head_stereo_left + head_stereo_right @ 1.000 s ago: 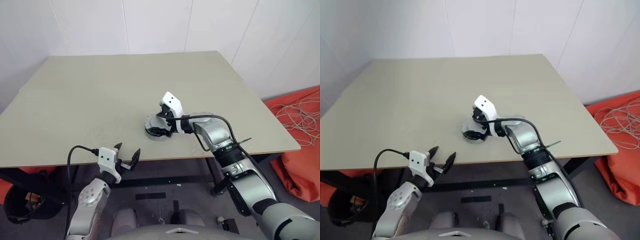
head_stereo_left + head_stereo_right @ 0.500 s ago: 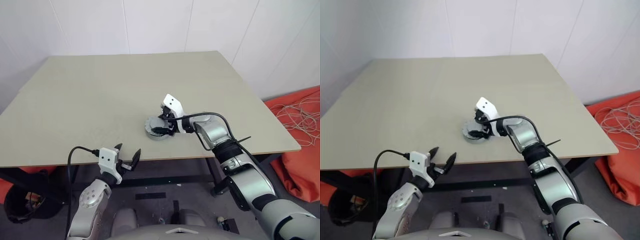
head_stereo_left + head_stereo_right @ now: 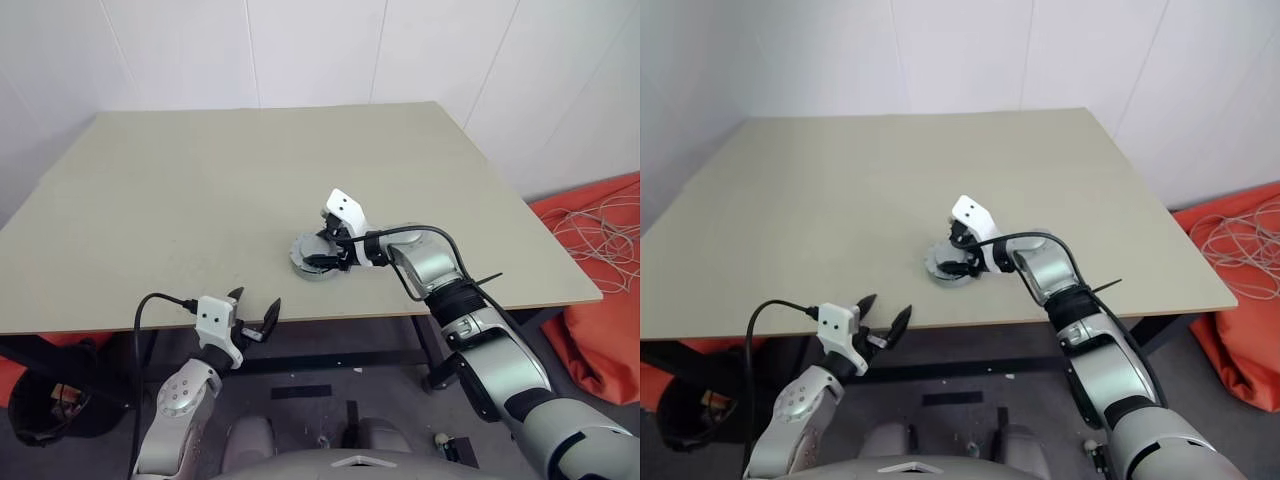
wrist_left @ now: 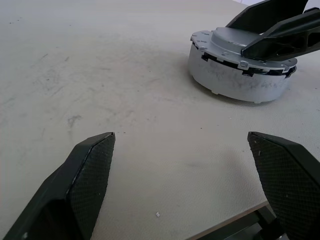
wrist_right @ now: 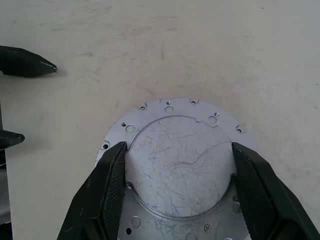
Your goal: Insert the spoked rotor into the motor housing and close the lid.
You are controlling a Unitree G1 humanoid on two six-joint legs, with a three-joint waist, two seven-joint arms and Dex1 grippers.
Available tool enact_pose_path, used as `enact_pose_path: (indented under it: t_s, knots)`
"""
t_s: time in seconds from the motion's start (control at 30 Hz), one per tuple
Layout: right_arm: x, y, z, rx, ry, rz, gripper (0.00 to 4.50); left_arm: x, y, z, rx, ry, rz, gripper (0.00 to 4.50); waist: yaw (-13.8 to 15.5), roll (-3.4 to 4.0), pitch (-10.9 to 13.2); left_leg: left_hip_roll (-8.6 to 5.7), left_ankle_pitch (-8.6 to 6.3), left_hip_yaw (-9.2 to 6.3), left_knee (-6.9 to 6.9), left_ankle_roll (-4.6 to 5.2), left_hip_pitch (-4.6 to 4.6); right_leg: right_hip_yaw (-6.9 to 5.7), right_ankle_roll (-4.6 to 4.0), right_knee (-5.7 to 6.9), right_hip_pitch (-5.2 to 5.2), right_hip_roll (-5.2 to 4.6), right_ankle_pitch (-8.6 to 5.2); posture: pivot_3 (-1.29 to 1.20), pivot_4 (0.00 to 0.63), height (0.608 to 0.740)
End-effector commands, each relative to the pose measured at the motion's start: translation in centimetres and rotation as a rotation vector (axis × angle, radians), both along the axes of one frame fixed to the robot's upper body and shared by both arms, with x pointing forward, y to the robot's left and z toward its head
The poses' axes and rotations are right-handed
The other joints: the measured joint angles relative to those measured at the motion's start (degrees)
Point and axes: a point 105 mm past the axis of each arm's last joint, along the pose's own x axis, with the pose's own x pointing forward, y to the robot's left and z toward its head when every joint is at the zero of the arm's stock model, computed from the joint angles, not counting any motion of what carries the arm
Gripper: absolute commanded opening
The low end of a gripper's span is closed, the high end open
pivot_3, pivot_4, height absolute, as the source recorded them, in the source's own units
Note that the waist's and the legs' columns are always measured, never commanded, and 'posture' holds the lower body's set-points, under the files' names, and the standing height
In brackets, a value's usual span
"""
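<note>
A beige table (image 3: 200, 190) carries the lidded motor housing (image 4: 235, 82).

The lid (image 5: 177, 167) runs off the right wrist view's lower edge, its rim partly behind the right claw's (image 5: 178, 192) fingers (image 5: 107, 195). Whether those fingers actually press the raised centre cannot be told. Under the lid, the motor housing's (image 4: 235, 82) inside is hidden.

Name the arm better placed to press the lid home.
Right. The right gripper straddles the lid's raised centre, over the assembly; the left gripper hangs open at the table's near edge, apart from it.
</note>
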Motion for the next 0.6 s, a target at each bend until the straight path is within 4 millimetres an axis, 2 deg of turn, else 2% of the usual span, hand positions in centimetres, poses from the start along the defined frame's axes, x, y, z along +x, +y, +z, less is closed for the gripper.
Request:
enact_pose_path:
  t_s: [0.03, 0.33, 0.6]
  knots:
    - [0.2, -0.3, 1.2, 0.005, -0.051, 0.011, 3.14, 0.2, 0.2, 1.1, -0.002, -0.046, 0.0, 4.5, 0.0, 0.0, 0.0, 0.0, 0.0, 0.0, 0.0, 0.0, 0.0, 0.0, 0.0, 0.0, 0.0, 0.0, 0.0, 0.0, 0.0, 0.74]
    - [-0.5, -0.7, 0.0, -0.051, -0.06, 0.042, 3.14, 0.2, 0.1, 0.9, -0.001, -0.044, -0.003, 4.5, 0.13, 0.0, 0.0, -0.01, 0.0, 0.0, 0.0, 0.01, -0.01, 0.0, 0.0, -0.02, 0.01, 0.0, 0.0, 0.0, 0.0, 0.74]
    - [-0.3, -0.1, 0.0, -0.046, -0.054, 0.014, 3.14, 0.2, 0.3, 0.8, 0.003, -0.041, -0.008, 4.5, 0.05, 0.0, 0.0, 0.0, -0.02, 0.0, 0.0, 0.03, 0.02, 0.0, 0.0, -0.05, 0.04, 0.0, 0.0, 0.0, 0.0, 0.74]
